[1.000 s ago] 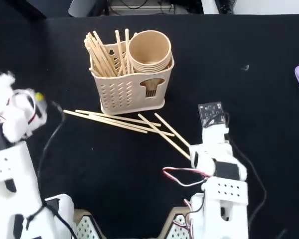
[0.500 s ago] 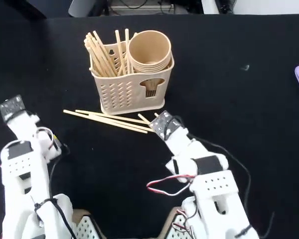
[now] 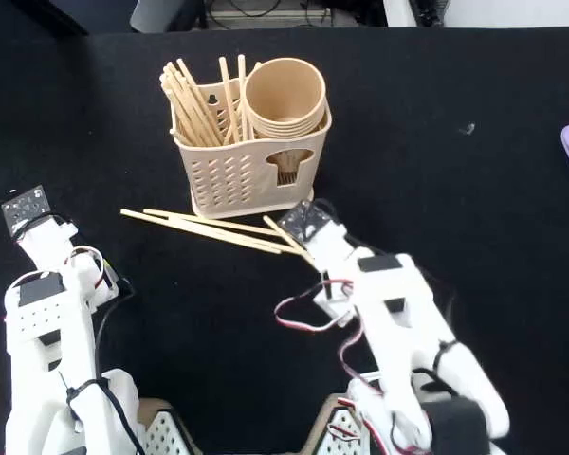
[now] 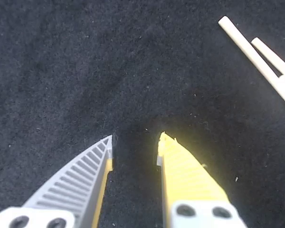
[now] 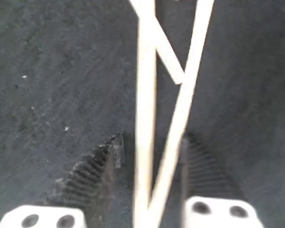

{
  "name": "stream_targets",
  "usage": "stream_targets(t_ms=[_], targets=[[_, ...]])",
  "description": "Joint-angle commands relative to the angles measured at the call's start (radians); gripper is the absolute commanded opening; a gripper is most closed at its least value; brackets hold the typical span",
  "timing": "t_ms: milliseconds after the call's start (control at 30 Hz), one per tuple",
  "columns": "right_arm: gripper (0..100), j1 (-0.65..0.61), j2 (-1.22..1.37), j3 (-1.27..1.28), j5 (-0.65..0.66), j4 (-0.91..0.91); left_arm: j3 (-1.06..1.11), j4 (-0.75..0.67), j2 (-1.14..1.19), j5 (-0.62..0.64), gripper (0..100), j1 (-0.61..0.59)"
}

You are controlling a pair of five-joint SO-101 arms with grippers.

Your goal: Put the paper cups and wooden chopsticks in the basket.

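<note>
1. At the far middle of the black table (image 3: 493, 246), the basket (image 3: 251, 180) stands upright. Stacked paper cups (image 3: 284, 95) fill one compartment, and wooden chopsticks (image 3: 197, 102) stand tilted in the other.
2. Just in front of the basket, several loose chopsticks (image 3: 204, 227) lie flat on the table, crossing at one end.
3. Right gripper (image 5: 152, 142): low over that crossing end, jaws parted, with two loose chopsticks running between its fingers (image 5: 97, 171) and a gap beside them.
4. Left gripper (image 4: 135, 137): over bare table near the sticks' other end, jaws a narrow gap apart, holding nothing.
</note>
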Motion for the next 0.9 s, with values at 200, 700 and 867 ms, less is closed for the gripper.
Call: stream_targets(t_ms=[200, 700, 867], targets=[[1.0, 0.002, -0.064, -0.091, 0.012, 0.124, -0.002, -0.011, -0.014, -0.003, 16, 0.002], [1.0, -0.100, -0.526, -0.426, 0.005, 0.586, -0.002, -0.012, -0.014, -0.003, 16, 0.007], [1.0, -0.318, -0.499, -0.670, -0.144, 0.634, -0.002, -0.014, -0.014, -0.003, 16, 0.008]])
